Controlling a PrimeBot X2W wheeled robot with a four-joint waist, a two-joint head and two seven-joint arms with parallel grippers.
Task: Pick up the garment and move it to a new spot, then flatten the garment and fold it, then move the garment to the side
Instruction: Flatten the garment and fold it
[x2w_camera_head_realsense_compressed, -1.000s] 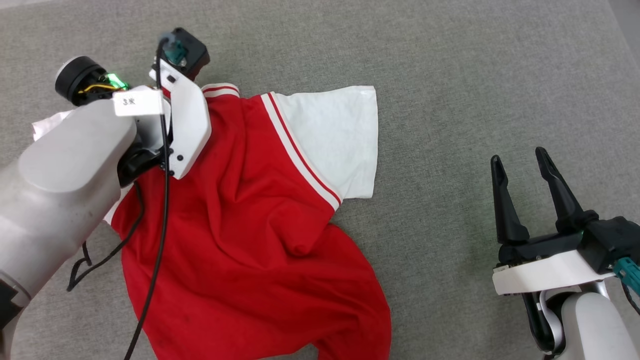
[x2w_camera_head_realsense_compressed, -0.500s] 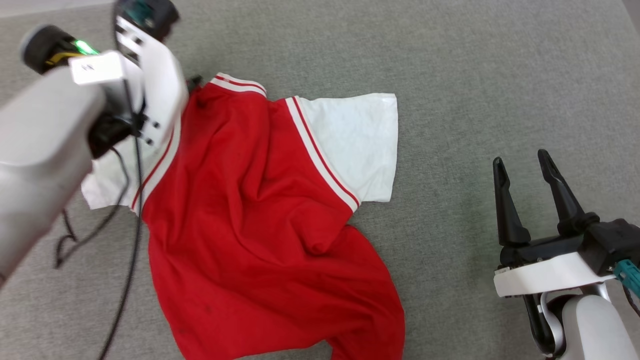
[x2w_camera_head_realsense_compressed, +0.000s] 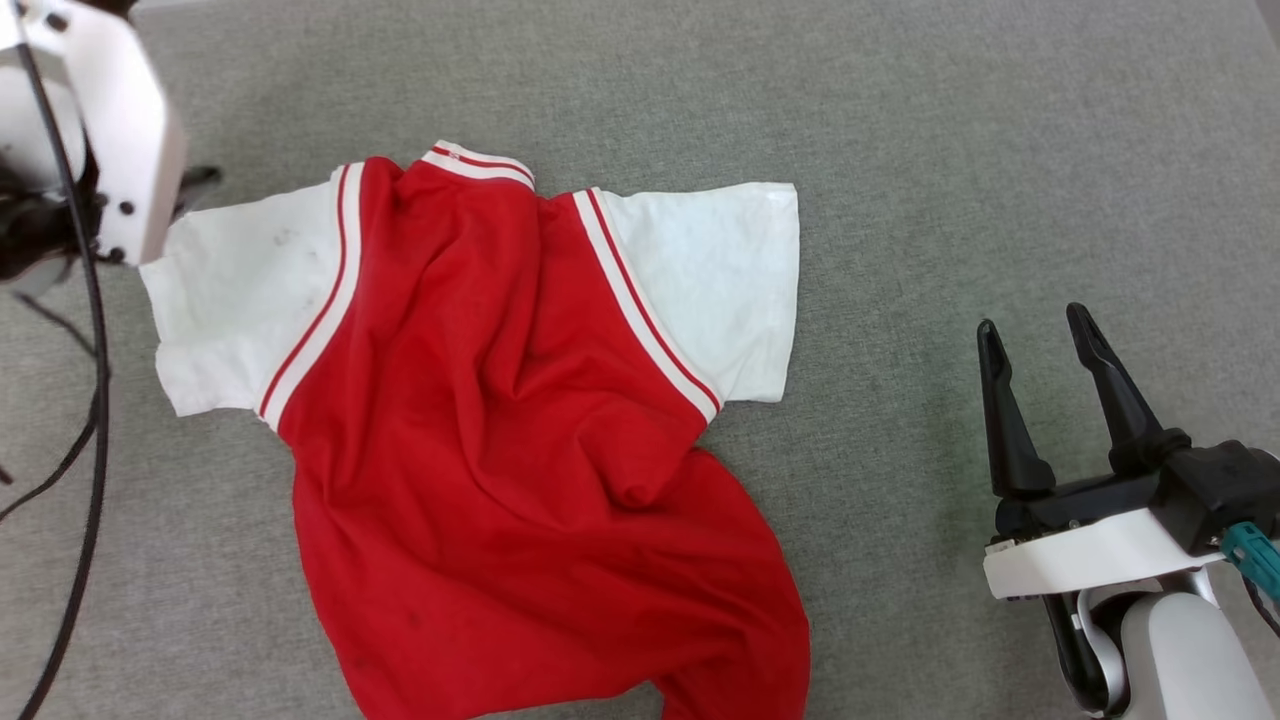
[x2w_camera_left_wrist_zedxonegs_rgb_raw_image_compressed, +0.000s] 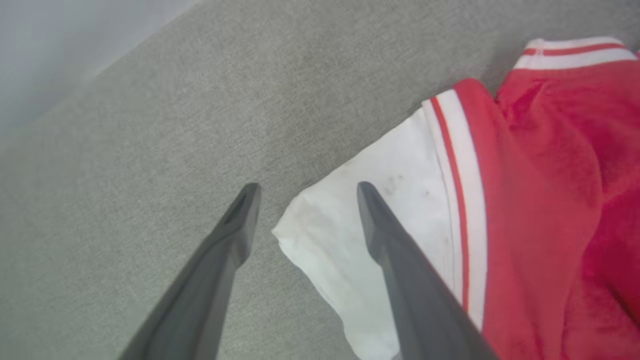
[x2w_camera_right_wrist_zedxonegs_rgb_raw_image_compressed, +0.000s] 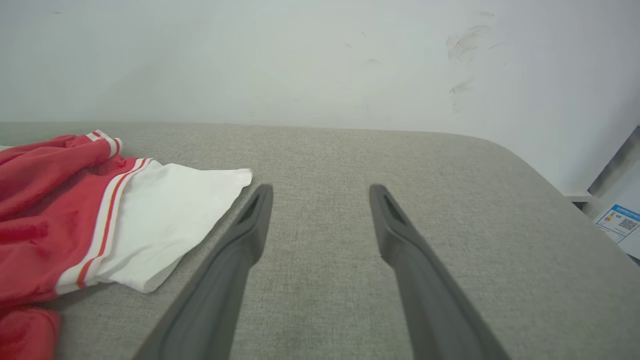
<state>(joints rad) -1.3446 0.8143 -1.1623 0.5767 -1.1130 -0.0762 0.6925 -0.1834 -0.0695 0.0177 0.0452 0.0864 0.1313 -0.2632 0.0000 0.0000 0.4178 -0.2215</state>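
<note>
We see a grey cloth surface (x2w_camera_head_realsense_compressed: 950, 130) with the garment (x2w_camera_head_realsense_compressed: 500, 450) spread on it, plain red side up, both white sleeves out. Our left gripper (x2w_camera_left_wrist_zedxonegs_rgb_raw_image_compressed: 305, 189) hangs open over one sleeve's corner, holding nothing. Our right gripper (x2w_camera_head_realsense_compressed: 1033, 320) stands open, well apart from the garment.

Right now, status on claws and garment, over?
Left claw open above sleeve corner. Right claw open, empty. Garment spread, wrinkled, unfolded. Cable dangles beside sleeve.

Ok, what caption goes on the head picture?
Red jersey lies spread on the grey fabric, right hand open beside it.
</note>
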